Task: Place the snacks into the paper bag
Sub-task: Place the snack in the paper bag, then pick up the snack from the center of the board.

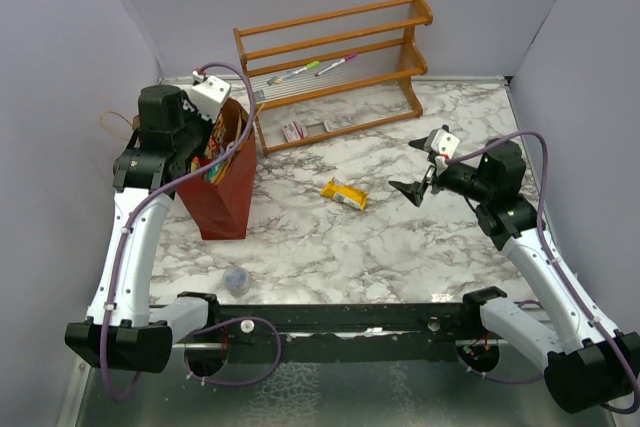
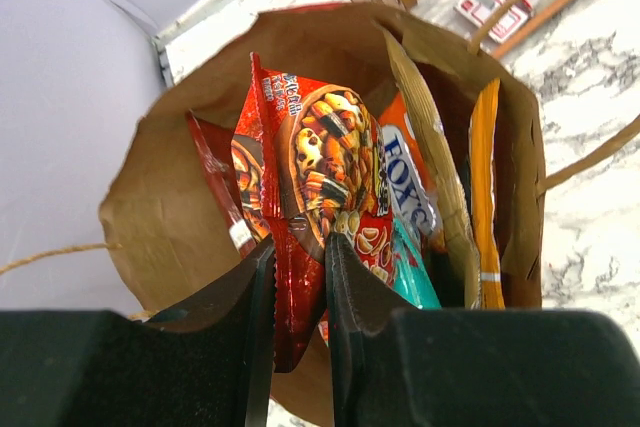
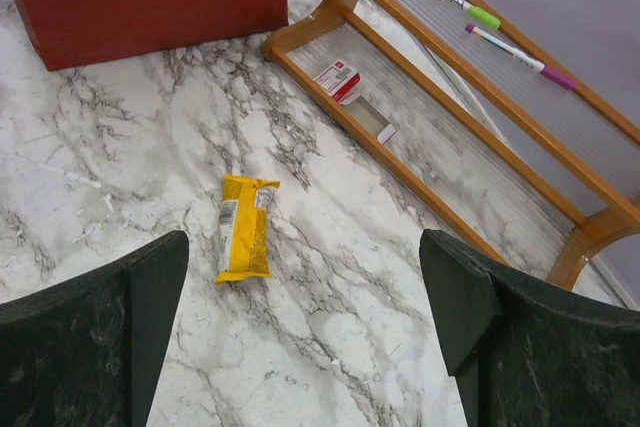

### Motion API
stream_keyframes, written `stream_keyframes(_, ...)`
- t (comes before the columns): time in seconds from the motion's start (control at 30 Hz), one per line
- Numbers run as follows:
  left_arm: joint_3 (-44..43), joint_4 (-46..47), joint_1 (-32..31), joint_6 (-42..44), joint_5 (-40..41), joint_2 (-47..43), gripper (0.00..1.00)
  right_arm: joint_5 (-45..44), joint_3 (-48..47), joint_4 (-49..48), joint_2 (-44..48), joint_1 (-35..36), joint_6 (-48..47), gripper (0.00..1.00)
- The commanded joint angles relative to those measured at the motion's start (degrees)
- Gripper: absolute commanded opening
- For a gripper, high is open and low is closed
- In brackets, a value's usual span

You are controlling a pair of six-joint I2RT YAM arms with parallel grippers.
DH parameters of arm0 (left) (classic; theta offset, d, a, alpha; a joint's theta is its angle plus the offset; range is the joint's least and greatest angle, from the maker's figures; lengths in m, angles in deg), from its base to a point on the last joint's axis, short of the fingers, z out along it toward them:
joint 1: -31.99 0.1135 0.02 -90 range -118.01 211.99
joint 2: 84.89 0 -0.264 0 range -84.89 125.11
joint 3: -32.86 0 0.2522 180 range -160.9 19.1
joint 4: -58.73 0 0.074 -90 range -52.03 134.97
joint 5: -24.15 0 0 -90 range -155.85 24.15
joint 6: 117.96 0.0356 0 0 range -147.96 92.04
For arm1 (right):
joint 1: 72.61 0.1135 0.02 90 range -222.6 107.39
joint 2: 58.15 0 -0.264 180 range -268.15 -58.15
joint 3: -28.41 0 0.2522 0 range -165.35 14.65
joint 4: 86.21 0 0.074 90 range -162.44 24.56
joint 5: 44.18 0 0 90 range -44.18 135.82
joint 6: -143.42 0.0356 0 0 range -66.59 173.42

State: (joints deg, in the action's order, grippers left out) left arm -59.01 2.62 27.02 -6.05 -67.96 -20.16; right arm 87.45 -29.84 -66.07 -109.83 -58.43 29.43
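Left gripper (image 2: 298, 247) is over the mouth of the paper bag (image 1: 225, 202), jaws pinched on the edge of a red packet (image 2: 310, 167) that sits down inside the bag. Beside it in the bag are a teal packet (image 2: 412, 272), an orange one (image 2: 485, 197) and a gold one (image 2: 430, 157), all standing on end. The bag is upright near the table's left edge, just left of the wooden rack (image 1: 340, 67) along the far edge. One yellow packet (image 1: 344, 194) lies flat about mid-table, apart from everything. Right gripper (image 1: 416, 167) hangs near the right edge facing that packet — jaws spread wide, nothing between them. A small clear cup (image 1: 237, 279) stands by the near edge.
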Motion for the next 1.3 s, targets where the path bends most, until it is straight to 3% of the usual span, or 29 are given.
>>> stream_keyframes(0.0, 3.74, -3.21, 0.23, 0.7, -0.12, 0.92, 0.0, 0.08, 0.85, -1.84, -0.27, -0.2, 0.73, 1.0)
stream_keyframes(0.2, 6.29, -5.2, 0.23, 1.74, 1.15, 4.5, 0.13, 0.0, 0.98, -1.95, -0.4, -0.2, 0.72, 0.99)
stream_keyframes(0.47, 6.12, -6.44, 0.23, 1.43, -1.63, 6.59, 0.39, -0.05, 1.29, -2.15, -0.63, -0.2, 0.78, 1.0)
stream_keyframes(0.9, 0.83, -5.04, 0.23, 0.78, -3.21, 3.41, 0.73, -0.14, 1.51, -2.51, -0.99, -0.2, 0.64, 1.0)
stream_keyframes(1.1, -1.6, -4.05, 0.23, 0.55, -3.02, 1.24, 0.82, -0.03, 1.6, -2.59, -1.19, -0.2, 0.64, 1.0)
stream_keyframes(1.27, -1.81, -1.93, 0.23, 0.25, -3.14, -1.31, 0.97, 0.79, 1.33, -2.11, -2.14, -0.2, 0.58, 1.0)
